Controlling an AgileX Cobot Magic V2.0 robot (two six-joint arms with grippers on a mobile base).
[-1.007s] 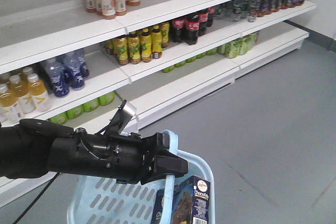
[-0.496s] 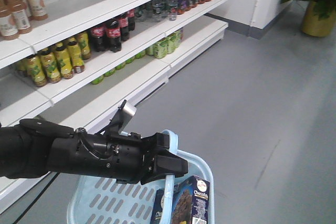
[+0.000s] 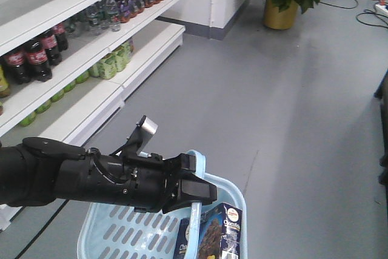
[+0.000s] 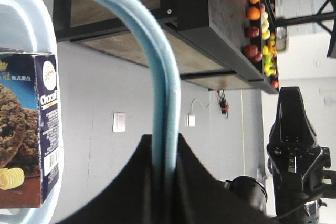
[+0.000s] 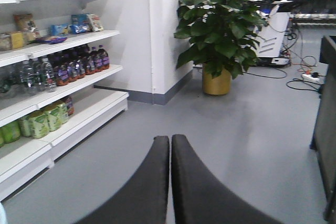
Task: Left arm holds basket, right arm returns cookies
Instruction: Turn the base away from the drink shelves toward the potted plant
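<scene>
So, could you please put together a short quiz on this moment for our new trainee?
1. True or false: the left gripper is shut on the handle of the basket.
2. Where is the cookie box? A) standing in the basket, B) on a shelf, C) on the floor.
3. In the right wrist view, what does the right gripper hold?

Key: 1 true; 2 A; 3 nothing, its jaws are shut together and empty.
</scene>
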